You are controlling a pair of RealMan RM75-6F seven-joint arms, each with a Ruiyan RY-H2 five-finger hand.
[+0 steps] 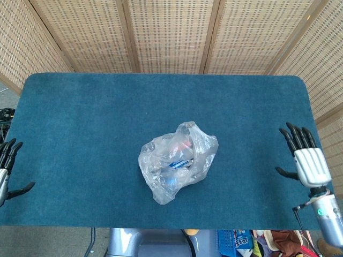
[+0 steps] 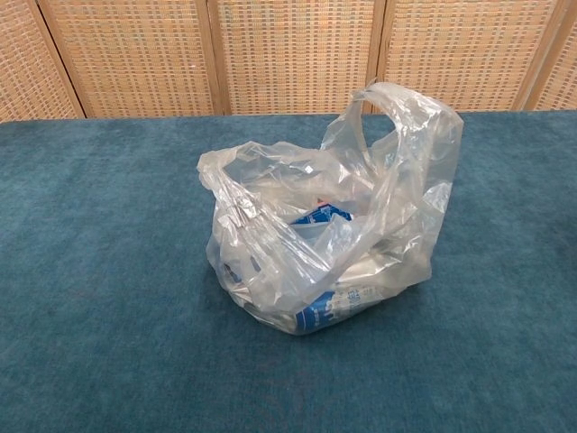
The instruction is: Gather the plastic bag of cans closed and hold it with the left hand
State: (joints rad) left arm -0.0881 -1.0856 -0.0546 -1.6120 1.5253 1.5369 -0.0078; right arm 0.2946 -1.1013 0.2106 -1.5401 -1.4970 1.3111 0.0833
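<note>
Your right hand (image 1: 306, 160) sat at the table's right edge, palm down, with its fingers spread and pointing away from the robot and its thumb jutting toward the table's middle; it held nothing. Your left hand (image 1: 6, 170) showed only partly at the left border of the head view, above the table near its left edge, fingers likewise apart and thumb out to the side, also holding nothing. Neither hand appeared in the chest view.

You had the clear plastic bag (image 1: 177, 161) well apart from both hands, resting on the blue cloth-covered table (image 1: 96, 118) a little nearer the robot than the middle. Its mouth gaped upward, ungathered, and one handle loop (image 2: 397, 113) stood up on the bag's right side in the chest view. Through the crinkled film you could make out blue-and-white cans (image 2: 326, 307) lying low in the bag, with a touch of red showing from above; how many cans, I could not tell.

Woven cane screens (image 1: 171, 35) stood behind the table.
</note>
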